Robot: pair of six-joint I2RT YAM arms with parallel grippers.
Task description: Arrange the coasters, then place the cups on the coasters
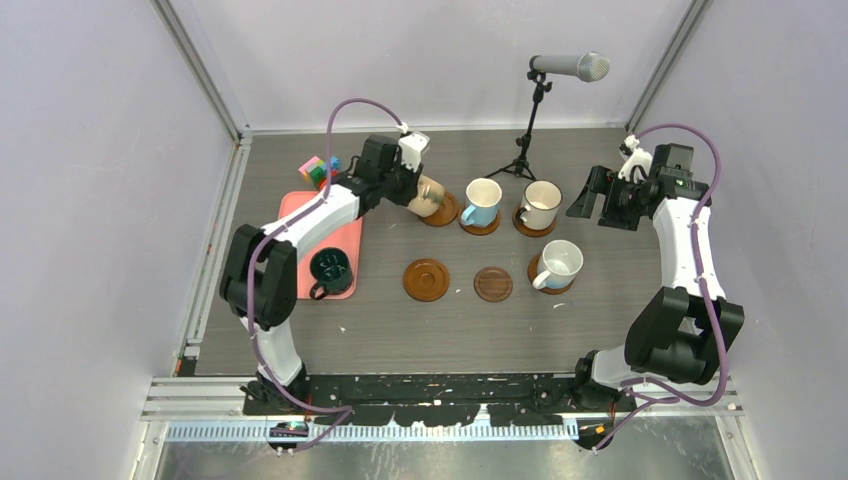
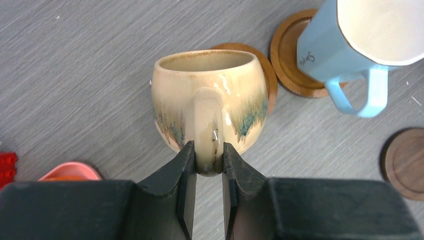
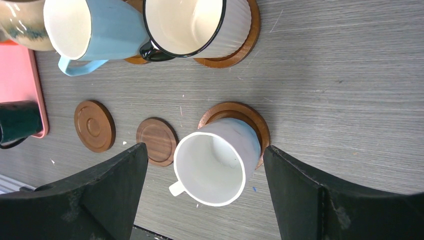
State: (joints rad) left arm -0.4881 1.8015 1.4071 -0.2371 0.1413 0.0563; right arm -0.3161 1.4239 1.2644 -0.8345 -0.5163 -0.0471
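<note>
Six coasters (image 1: 493, 284) on worktop (image 1: 600, 330), two rows of three. Beige mug (image 2: 210, 95) tilted at back-left coaster (image 2: 270, 80); contact between them unclear. Left gripper (image 2: 207, 159) clamped on its handle. Blue mug (image 1: 482, 201) on back-middle coaster (image 1: 482, 230), cream mug (image 1: 541, 204) on back-right coaster (image 1: 520, 228), white mug (image 3: 215, 170) on front-right coaster (image 3: 230, 110). Front-left coaster (image 1: 427, 279) and front-middle coaster bare. Green mug (image 1: 330, 268) on pink tray (image 1: 345, 235), left of the coasters. Right gripper (image 1: 590, 203) released, jaws wide, holding nothing, just right of cream mug.
</note>
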